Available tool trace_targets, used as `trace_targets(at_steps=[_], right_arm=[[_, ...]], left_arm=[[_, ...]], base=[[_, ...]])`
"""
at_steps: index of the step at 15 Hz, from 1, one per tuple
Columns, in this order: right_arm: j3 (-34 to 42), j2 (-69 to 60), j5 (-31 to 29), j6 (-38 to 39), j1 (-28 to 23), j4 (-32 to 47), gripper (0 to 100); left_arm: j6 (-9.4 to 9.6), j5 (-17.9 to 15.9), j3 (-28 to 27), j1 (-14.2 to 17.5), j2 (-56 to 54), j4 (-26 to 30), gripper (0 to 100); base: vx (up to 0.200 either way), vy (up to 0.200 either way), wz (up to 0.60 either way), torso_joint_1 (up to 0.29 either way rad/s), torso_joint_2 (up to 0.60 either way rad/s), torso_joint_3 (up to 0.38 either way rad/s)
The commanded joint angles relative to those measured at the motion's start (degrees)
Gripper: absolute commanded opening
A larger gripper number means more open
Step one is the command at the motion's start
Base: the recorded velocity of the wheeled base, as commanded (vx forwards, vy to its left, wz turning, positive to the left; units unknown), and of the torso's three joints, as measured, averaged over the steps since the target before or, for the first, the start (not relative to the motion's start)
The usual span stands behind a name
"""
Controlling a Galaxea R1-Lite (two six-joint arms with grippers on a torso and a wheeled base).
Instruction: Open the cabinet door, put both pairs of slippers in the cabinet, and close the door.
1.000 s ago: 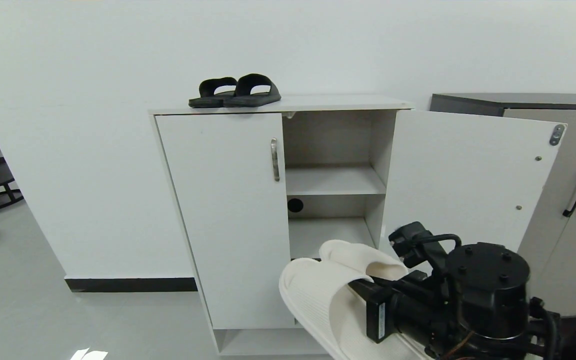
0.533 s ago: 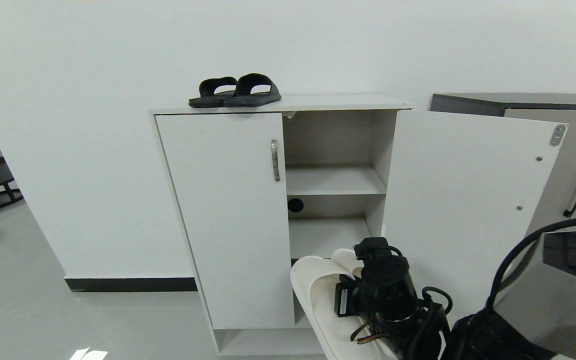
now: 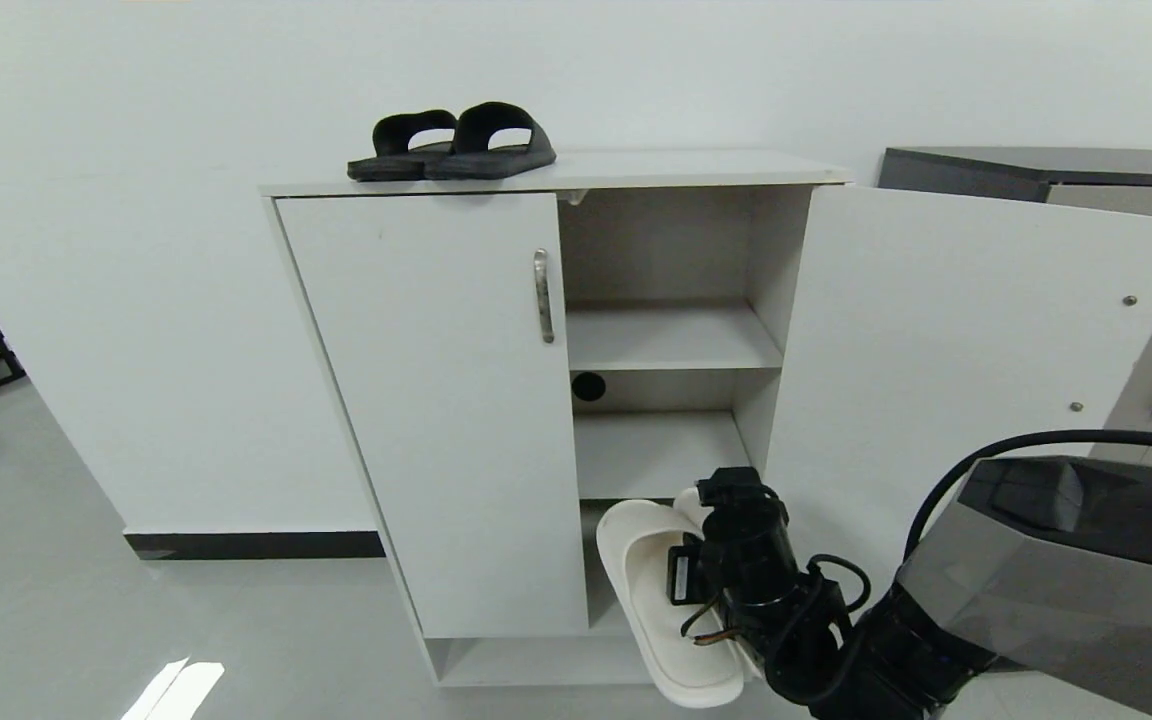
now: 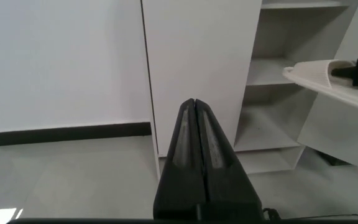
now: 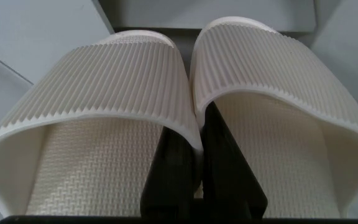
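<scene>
We log the right gripper (image 5: 199, 163) clamped on the white slippers (image 3: 658, 590), one finger under each strap, pinching the adjoining inner walls so both shoes ride as one pair, toes toward the opening. In the head view the pair hangs at lower centre, just in front of the cabinet (image 3: 696, 166), level with the compartment under the lower shelf (image 3: 654, 452). The right door (image 3: 936, 350) stands swung wide, leaving the mouth free; the shut left door (image 3: 436, 400) crowds the pair's left side. Black slippers (image 3: 454, 146) sit on the cabinet top, upper centre, not yet stowed. Left gripper (image 4: 194, 140): fingers pressed together, empty. A grey cabinet (image 3: 1036, 165) stands at right, behind the open door.
</scene>
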Motion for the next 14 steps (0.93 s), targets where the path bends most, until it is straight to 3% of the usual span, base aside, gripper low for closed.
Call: trace_targets(at_steps=[1, 10, 12, 14], right_arm=[[-3.29, 2.29, -0.25, -1.99, -0.4, 0.0, 0], [-10.41, 4.13, -6.32, -8.58, -0.31, -3.42, 0], [-12.34, 7.3, -6.49, -13.41, -0.31, -11.25, 0], [-13.31, 8.09, -7.28, -15.44, -0.31, -13.0, 0]], left_arm=[[0.02, 0.02, 0.01, 0.01, 0.39, 0.02, 0], [0.02, 0.02, 0.01, 0.01, 0.13, 0.02, 0], [-0.42, 0.02, 0.1, 0.01, -0.05, -0.15, 0], [-0.15, 0.02, 0.1, 0.01, -0.05, -0.15, 0]], base=[[0.0, 0.0, 0.0, 0.002, 0.0, -0.198], [0.0, 0.0, 0.0, 0.004, 0.0, -0.195], [0.0, 0.0, 0.0, 0.005, 0.0, -0.18], [0.0, 0.0, 0.0, -0.001, 0.0, -0.05]])
